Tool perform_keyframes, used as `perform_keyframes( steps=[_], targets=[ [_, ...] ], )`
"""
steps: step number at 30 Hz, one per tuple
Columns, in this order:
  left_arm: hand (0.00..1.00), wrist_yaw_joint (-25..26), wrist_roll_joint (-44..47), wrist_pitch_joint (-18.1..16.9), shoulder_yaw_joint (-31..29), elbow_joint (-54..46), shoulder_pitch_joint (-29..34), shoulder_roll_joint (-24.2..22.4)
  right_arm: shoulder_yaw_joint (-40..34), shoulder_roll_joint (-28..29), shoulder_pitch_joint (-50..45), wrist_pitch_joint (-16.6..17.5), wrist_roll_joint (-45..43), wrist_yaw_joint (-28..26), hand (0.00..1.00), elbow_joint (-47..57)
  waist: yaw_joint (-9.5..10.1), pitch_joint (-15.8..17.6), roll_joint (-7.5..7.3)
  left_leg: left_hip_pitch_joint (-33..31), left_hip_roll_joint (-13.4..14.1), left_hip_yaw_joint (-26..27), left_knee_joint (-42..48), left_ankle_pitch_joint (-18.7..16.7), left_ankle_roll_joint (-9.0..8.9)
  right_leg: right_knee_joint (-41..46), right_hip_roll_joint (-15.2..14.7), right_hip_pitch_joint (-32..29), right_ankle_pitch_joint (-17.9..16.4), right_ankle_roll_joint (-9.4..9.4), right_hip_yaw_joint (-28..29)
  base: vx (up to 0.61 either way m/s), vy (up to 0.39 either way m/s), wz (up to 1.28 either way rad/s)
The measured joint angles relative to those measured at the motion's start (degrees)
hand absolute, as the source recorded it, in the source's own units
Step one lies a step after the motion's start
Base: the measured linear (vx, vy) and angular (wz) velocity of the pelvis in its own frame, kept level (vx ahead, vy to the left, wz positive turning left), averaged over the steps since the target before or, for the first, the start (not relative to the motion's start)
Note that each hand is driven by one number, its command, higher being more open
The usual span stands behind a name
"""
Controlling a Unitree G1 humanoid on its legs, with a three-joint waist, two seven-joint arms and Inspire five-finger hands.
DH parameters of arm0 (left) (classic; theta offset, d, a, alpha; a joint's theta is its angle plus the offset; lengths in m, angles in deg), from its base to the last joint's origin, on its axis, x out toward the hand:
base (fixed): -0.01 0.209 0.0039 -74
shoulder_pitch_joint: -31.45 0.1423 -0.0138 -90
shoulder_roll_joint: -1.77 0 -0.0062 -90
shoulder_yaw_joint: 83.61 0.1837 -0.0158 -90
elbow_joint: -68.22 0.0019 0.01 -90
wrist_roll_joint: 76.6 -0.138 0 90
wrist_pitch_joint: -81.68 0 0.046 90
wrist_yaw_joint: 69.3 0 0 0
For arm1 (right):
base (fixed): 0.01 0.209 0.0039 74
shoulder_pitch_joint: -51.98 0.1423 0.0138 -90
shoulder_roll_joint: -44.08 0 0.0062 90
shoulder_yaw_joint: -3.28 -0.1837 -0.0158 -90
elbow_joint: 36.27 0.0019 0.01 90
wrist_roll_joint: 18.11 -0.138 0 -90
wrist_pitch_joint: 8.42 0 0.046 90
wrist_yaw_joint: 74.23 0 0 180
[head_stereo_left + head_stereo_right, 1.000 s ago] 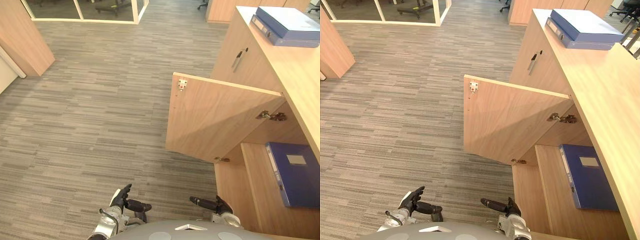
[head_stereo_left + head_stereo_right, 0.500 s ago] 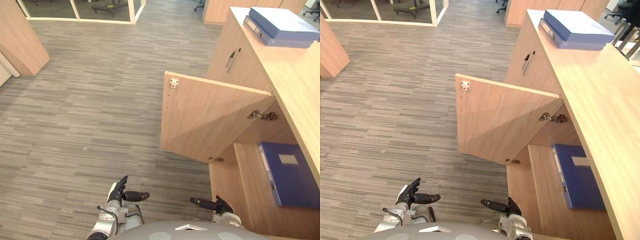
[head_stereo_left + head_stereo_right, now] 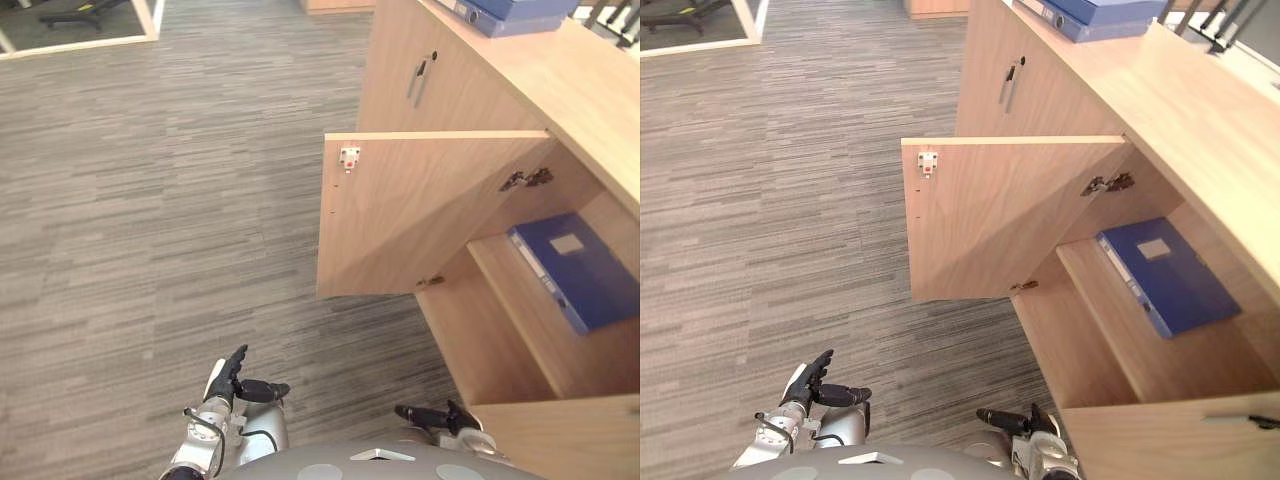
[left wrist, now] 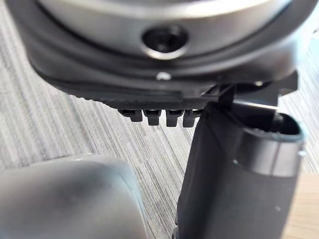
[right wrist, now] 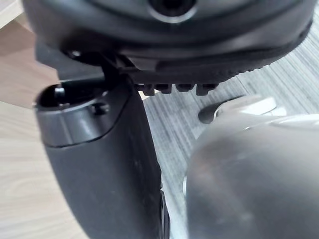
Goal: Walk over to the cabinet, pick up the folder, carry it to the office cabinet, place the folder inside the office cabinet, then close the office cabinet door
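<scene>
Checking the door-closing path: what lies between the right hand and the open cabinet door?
Bare carpet, in the left eye view, separates the right hand from the cabinet door.

Dark L robot hand, R robot hand — silver-grey arms

Stacked blue ring binders on light-wood cabinet top: cut off at upper edge. Near wooden panel runs off btm-right.

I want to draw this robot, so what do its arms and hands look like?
The arms are shiny silver-grey and rounded. Each ends in a dark, nearly black hand with slim fingers and a thumb. The left hand has a white patch on its back, and the right hand looks dark all over.
</scene>
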Motion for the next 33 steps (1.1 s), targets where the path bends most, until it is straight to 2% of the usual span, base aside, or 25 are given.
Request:
perform_keyframes(
  steps=[1,2,3,4,5,6,7,8,9,10,11,12,14,15,17,21,23,24,28,30,32,33],
  targets=[
    [1.0,-0.1,-0.1,0.0,1.8,1.3,-0.4,-0.5,0.1,0.0,0.1,0.0,0.0,-0.1,1.0,1.2,-0.04,-1.4,1.29,0.6,-0.8,3.4,-1.3,0.2,2.75,0.0,-1.1,-3.3,8.6,-0.17,1.4,0.14,0.617,-0.97],
    [1.0,0.0,-0.1,0.0,2.3,1.3,-0.4,-1.1,1.1,0.1,0.1,0.0,0.0,0.0,1.0,2.4,0.0,-1.5,1.57,2.1,-1.7,5.8,-3.6,1.1,4.31,0.0,-1.9,-5.4,15.2,-1.72,1.3,0.15,0.677,-1.11],
    [1.0,0.1,0.1,0.1,2.5,0.5,-0.1,-1.4,2.4,0.4,-0.1,0.1,0.1,0.0,1.0,3.8,-0.01,-1.5,1.66,4.7,-3.2,8.3,-7.3,2.6,7.01,0.3,-2.8,-7.7,23.8,-4.87,0.6,0.1,0.462,-0.8],
    [1.0,0.7,0.2,0.1,2.1,-1.2,0.9,-1.4,2.3,0.6,-0.3,0.3,0.0,0.2,1.0,4.6,-0.29,-1.4,1.79,6.6,-3.5,9.8,-9.3,3.2,8.08,4.7,-2.9,-9.8,23.1,-7.85,-1.7,0.09,0.276,-0.67],
    [1.0,1.6,0.4,0.0,1.2,-2.5,1.5,-1.4,2.3,0.7,-0.3,0.4,0.0,0.3,1.0,4.9,0.0,-1.3,2.0,8.1,-3.5,11.2,-10.4,3.3,8.41,10.1,-2.1,-12.1,19.6,-12.68,-4.5,0.08,0.029,-0.59],
    [1.0,2.6,1.5,0.0,-0.7,-4.2,2.8,-1.5,2.8,0.9,-0.4,0.4,0.0,0.5,1.0,5.2,0.23,-1.3,1.57,10.3,-3.7,13.7,-12.1,3.6,9.11,14.6,-2.1,-13.7,17.2,-16.82,-11.6,0.05,-0.012,-0.83],
    [1.0,3.3,3.1,0.0,-2.6,-4.8,3.8,-1.6,3.7,0.4,-0.6,0.5,0.0,1.0,1.0,5.5,0.36,-1.1,1.35,12.8,-4.4,15.6,-13.7,3.7,9.55,13.2,-3.1,-13.0,19.3,-18.31,-17.5,0.02,-0.008,-0.88],
    [1.0,3.6,3.5,0.0,-3.9,-4.8,4.2,-1.6,4.2,0.3,-0.8,0.6,0.0,1.1,1.0,5.5,0.32,-1.1,1.33,13.8,-4.3,16.8,-14.7,3.9,9.87,11.3,-3.3,-12.3,20.8,-18.41,-20.0,0.04,0.002,-0.91],
    [1.0,4.1,4.9,0.1,-6.3,-4.9,4.7,-1.9,4.8,0.3,-0.9,0.8,0.0,1.1,1.0,5.7,0.19,-1.1,1.51,15.1,-3.2,19.0,-17.0,4.5,10.97,10.9,-3.1,-11.3,19.6,-17.78,-23.3,0.05,-0.02,-0.91],
    [1.0,4.7,7.4,0.1,-9.2,-5.0,4.7,-2.3,5.0,0.4,-0.9,0.9,-0.3,0.9,1.0,6.6,-0.14,-1.0,1.34,16.8,-3.2,21.2,-20.1,5.8,11.45,15.8,-2.2,-11.8,13.8,-14.97,-28.0,0.14,-0.142,-1.13],
    [1.0,5.5,9.8,0.1,-11.4,-5.6,4.9,-2.5,5.3,0.4,-1.5,0.9,-0.3,0.7,1.0,7.1,0.04,-0.9,1.31,18.6,-3.2,23.5,-22.9,7.1,11.32,18.4,-0.2,-11.1,8.1,-14.15,-31.5,0.12,-0.163,-1.01],
    [1.0,5.7,10.7,0.1,-12.4,-6.1,5.1,-2.5,5.6,0.4,-1.9,0.9,-0.3,0.4,1.0,7.2,0.02,-0.8,1.3,19.2,-3.2,24.5,-23.9,7.5,11.2,18.1,0.8,-10.7,6.1,-14.12,-33.2,0.14,-0.217,-1.04],
    [1.0,6.2,13.0,0.1,-14.9,-8.0,5.3,-3.1,5.5,0.4,-2.0,1.0,-0.4,0.1,1.0,7.3,0.19,-0.5,0.74,20.5,-3.9,27.4,-26.3,8.5,11.02,11.8,1.6,-8.0,5.0,-13.56,-38.5,0.05,-0.121,-0.8],
    [1.0,6.2,14.0,0.0,-16.2,-8.4,5.2,-3.9,5.5,0.4,-2.3,0.9,-0.4,0.0,1.0,7.3,0.2,-0.3,0.44,21.6,-4.8,28.8,-28.3,9.7,10.83,7.5,1.9,-6.5,4.9,-12.91,-41.3,0.02,-0.079,-0.52],
    [1.0,6.5,15.4,0.0,-17.2,-10.1,5.0,-5.3,5.5,0.4,-2.3,0.9,-0.4,-0.2,1.0,7.3,-0.03,-0.1,0.21,22.2,-5.2,28.7,-30.0,11.2,10.27,3.0,3.2,-5.2,6.8,-10.02,-41.3,0.02,-0.093,-0.39],
    [1.0,6.6,19.1,-0.3,-16.7,-12.1,5.0,-7.5,5.5,0.6,-2.6,0.7,-0.4,-0.6,1.0,7.0,0.24,0.1,-1.34,22.7,-4.2,30.1,-30.7,11.7,9.35,-3.1,6.7,-4.1,9.7,-10.77,-38.4,-0.01,-0.096,-0.39],
    [1.0,6.6,19.2,-0.3,-16.5,-12.0,5.4,-8.4,5.5,0.8,-4.1,0.7,-0.5,-0.6,1.0,7.0,0.23,-0.7,-2.64,22.8,-4.0,30.7,-31.7,11.5,8.3,-9.3,8.2,-2.6,12.8,-10.76,-37.8,0.06,-0.02,-0.37],
    [1.0,7.3,24.7,-0.3,-17.4,-12.0,5.4,-8.5,5.4,1.3,-6.5,0.1,-0.6,0.0,1.0,7.0,0.18,-2.7,-3.0,24.0,-4.4,32.8,-32.3,11.3,8.06,-12.7,9.4,-1.3,15.4,-10.51,-34.8,0.14,0.036,-0.46],
    [1.0,7.3,25.2,-0.6,-18.2,-12.0,5.0,-8.3,5.3,0.7,-6.9,0.1,-0.5,0.1,1.0,6.9,0.44,-3.8,-1.89,24.0,-4.8,30.9,-32.5,11.4,8.23,-12.6,9.5,-1.3,15.4,-10.53,-34.2,0.08,0.0,-0.09],
    [1.0,6.5,25.3,0.3,-23.2,-12.0,3.7,-8.2,4.9,0.7,-6.8,0.1,-0.5,0.0,1.0,6.6,0.35,-3.9,-1.89,24.2,-4.7,31.1,-32.6,11.4,8.19,-12.7,9.7,-1.3,15.4,-10.54,-33.4,0.01,-0.034,-0.07],
    [1.0,7.4,29.5,0.7,-37.6,-12.0,-0.8,-5.3,4.2,0.8,-7.0,0.2,-0.5,-0.8,1.0,6.1,0.48,-4.1,-1.36,25.2,-4.4,32.3,-32.9,11.3,8.02,-12.7,10.4,-1.2,15.4,-10.61,-31.8,0.0,-0.06,-0.28],
    [1.0,7.9,30.6,1.1,-41.6,-11.9,-2.1,-3.2,3.7,0.8,-7.1,0.3,-0.5,-1.0,1.0,5.6,0.49,-4.3,-1.33,25.8,-4.3,32.9,-33.2,11.4,7.87,-12.7,10.7,-1.1,15.4,-10.63,-31.1,0.0,-0.064,-0.4]
  ],
)
